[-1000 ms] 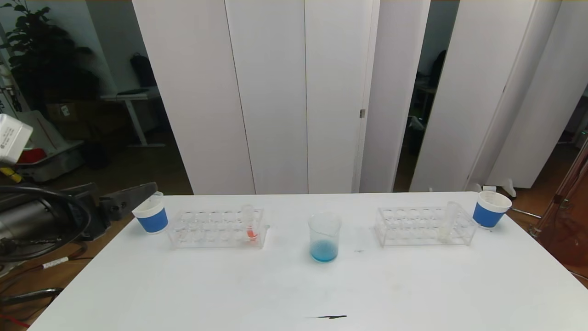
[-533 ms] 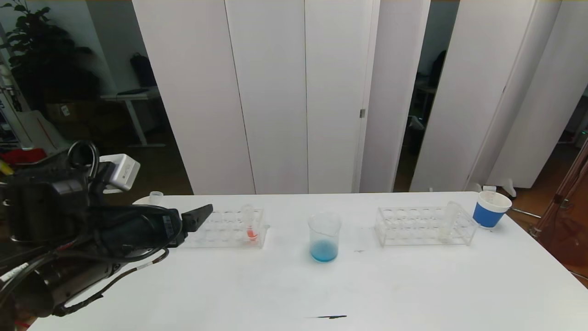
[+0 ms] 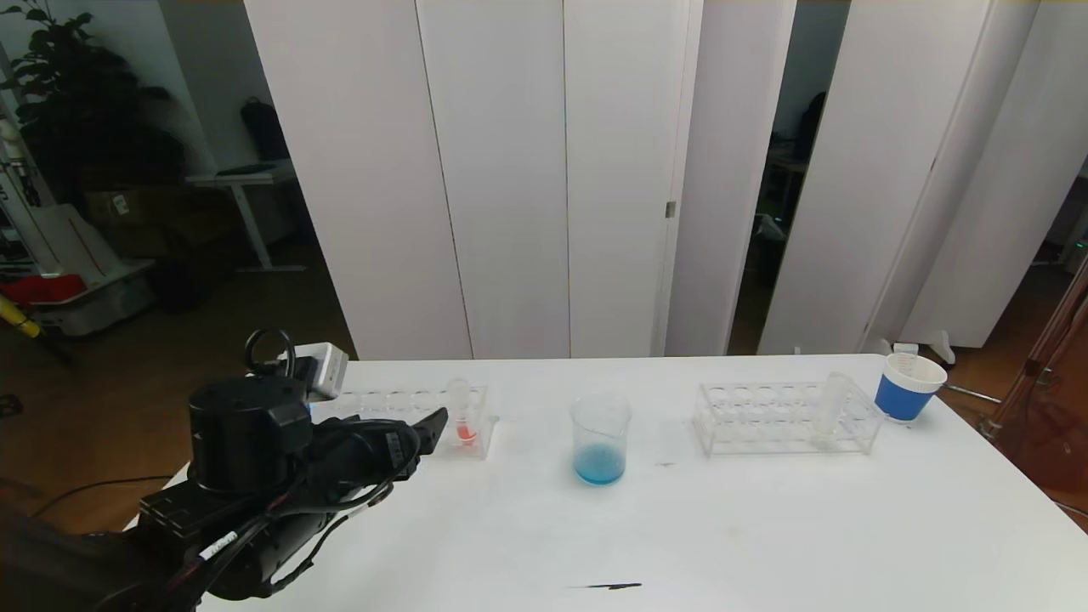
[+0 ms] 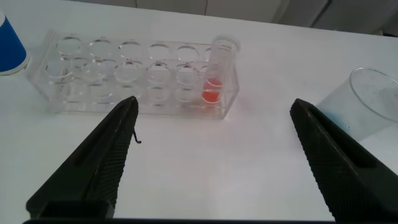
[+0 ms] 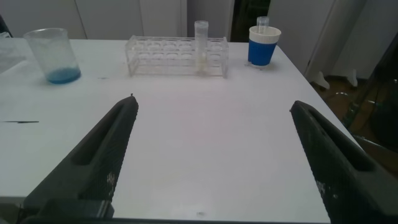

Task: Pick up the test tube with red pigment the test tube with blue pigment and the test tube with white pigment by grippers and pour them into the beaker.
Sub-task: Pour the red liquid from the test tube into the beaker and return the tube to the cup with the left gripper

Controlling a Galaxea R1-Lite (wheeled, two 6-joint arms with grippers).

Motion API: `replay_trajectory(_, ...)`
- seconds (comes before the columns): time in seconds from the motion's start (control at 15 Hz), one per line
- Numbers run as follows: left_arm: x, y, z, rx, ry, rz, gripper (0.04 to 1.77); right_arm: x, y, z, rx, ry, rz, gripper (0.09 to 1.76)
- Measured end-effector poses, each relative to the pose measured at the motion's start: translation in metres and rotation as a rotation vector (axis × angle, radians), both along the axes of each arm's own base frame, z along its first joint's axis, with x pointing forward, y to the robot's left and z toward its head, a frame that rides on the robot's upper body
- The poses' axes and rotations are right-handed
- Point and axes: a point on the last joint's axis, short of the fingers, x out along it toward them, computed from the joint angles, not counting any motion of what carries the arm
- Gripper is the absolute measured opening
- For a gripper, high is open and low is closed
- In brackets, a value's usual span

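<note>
The test tube with red pigment (image 3: 463, 418) (image 4: 217, 73) stands upright at the end of the left clear rack (image 3: 399, 399) (image 4: 124, 71) that is nearer the beaker. The beaker (image 3: 600, 438) (image 4: 372, 99) (image 5: 52, 56) at mid table holds a little blue liquid. A tube with whitish pigment (image 3: 828, 411) (image 5: 201, 42) stands in the right rack (image 3: 786, 416). No tube with blue pigment shows. My left gripper (image 3: 427, 432) (image 4: 214, 102) is open and empty, low over the table just short of the red tube. My right gripper (image 5: 211, 102) is open and empty over bare table.
A blue paper cup (image 3: 908, 387) (image 5: 263, 45) with an empty tube in it stands at the far right. Another blue cup (image 4: 10, 42) sits beside the left rack's far end. A dark smear (image 3: 605, 586) marks the table's front.
My left arm has swung in from the table's left edge toward the left rack, now covering the left cup and part of the rack in the head view.
</note>
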Motion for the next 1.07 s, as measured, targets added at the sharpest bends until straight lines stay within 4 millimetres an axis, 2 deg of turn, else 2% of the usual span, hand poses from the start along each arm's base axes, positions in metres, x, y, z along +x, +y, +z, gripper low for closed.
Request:
replay_trajectory(0.47,0.033,-0.022,-0.041,0.035,-0.055,0.099,1.75,0.000,0.000,0.000,0.000,0.000,0.000,1.75)
replay_trajectory(0.8,0.069,-0.037,-0.057,0.049,-0.105,0.219,1.75,0.000,0.000,0.000,0.000,0.000,0.000,1.75)
replay_trajectory(1.07,0.084,-0.043,-0.073,0.063,-0.123,0.221,1.75,0.000,0.000,0.000,0.000,0.000,0.000,1.75)
